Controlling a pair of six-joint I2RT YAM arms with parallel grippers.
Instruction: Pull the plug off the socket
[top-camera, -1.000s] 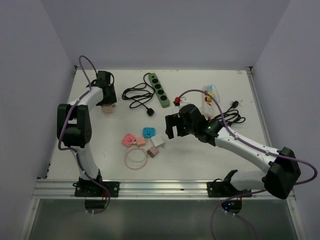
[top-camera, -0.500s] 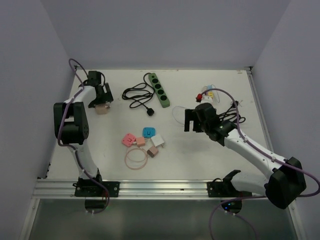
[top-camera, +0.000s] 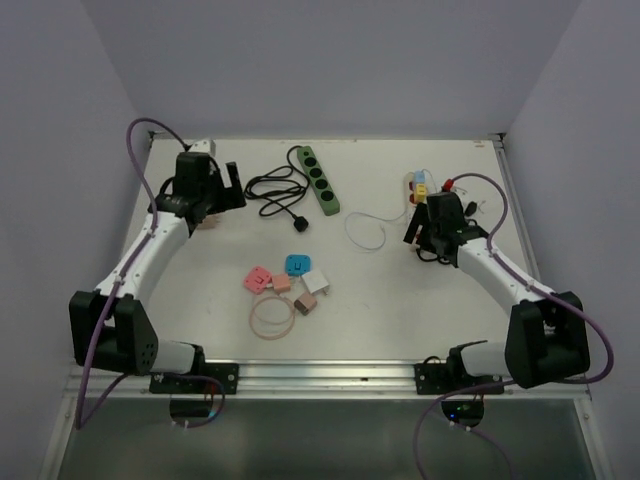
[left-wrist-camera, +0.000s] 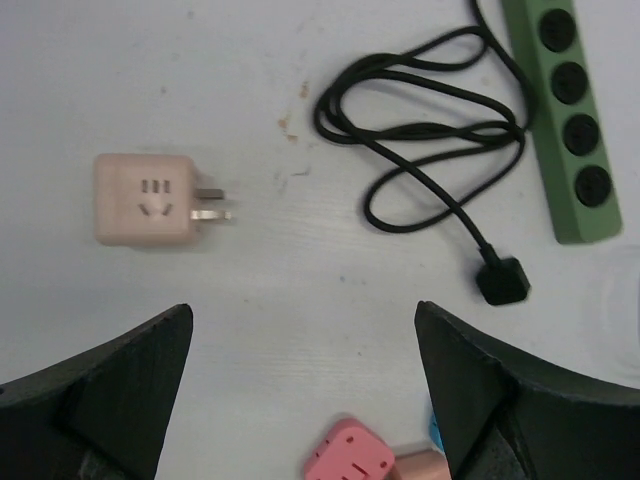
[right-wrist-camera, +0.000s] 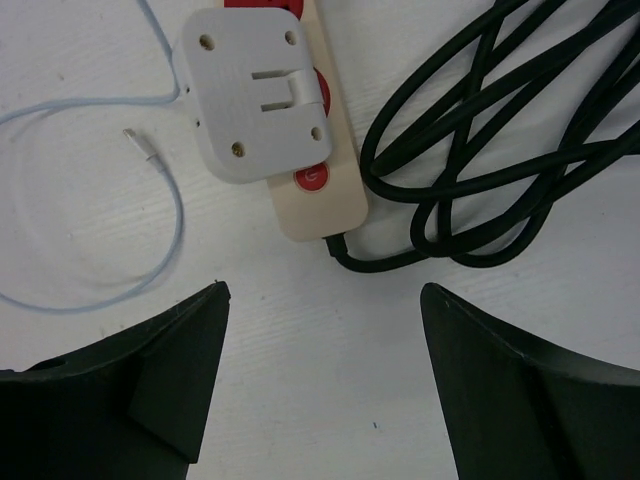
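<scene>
**Q:** Plug (right-wrist-camera: 255, 95): where is it shown?

**A:** It is seen lying flat over the beige power strip (right-wrist-camera: 318, 205), just beyond the right gripper (right-wrist-camera: 322, 300), whose fingers are spread wide and empty. Whether it is pushed into a socket cannot be told. A coiled black cable (right-wrist-camera: 440, 100) is laid beside the strip, and a thin white lead (right-wrist-camera: 180, 215) on the other side.

**Q:** And the left gripper (left-wrist-camera: 303, 330)?

**A:** It is likewise spread wide, and nothing is gripped. Beyond it a pink cube adapter (left-wrist-camera: 145, 200) is laid with its prongs bared. A black cord with a square head (left-wrist-camera: 503, 282) and a green socket strip (left-wrist-camera: 565, 120) are found farther off.

**Q:** What is cut off or unclear?

**A:** The far end of the beige strip is cropped in the wrist view. From above, small coloured plugs (top-camera: 424, 185) are seen on it, too small to be told apart.
</scene>
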